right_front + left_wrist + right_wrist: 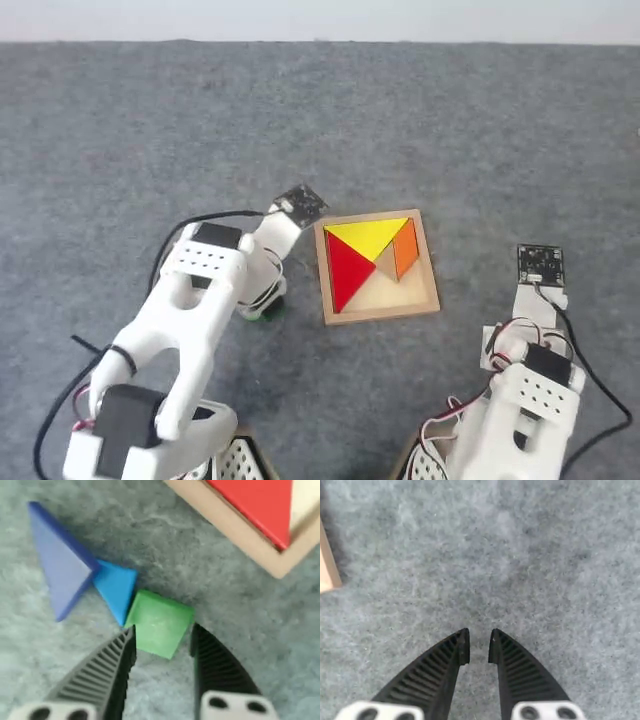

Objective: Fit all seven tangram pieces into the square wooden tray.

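where the grey, felt-like tabletop (120, 130) runs back to a pale wall strip (320, 18), it spreads wide on the far side of the square wooden tray (385, 310), and another stretch of it lies between the tray and the right arm (530, 385). the tray sits near the middle of the tabletop, turned slightly off square to the tabletop's far edge, with the left arm (200, 300) just beside its left rim. inside it, the large yellow triangle (370, 237) has its long edge along the far rim and its apex pointing to the tray's middle. the large red triangle (346, 272) has its long edge along the left rim and its apex also points inward. the orange parallelogram (406, 250) lies with its long axis along the right rim. the near right part of the tray floor is bare wood. outside the tray, near its corner rim (235, 527), lie a violet-blue triangle (62, 565), a small light blue triangle (117, 587) and a green square (159, 622) in a chain, each touching the next. the left hand (163, 630) is spread, its fingers (117, 665) on either side of the green square's nearest part; whether they touch it cannot be told. the right hand (478, 647) hangs over bare grey surface, its fingers (445, 670) pressed nearly together with a thin slit between the tips, pinching nothing.
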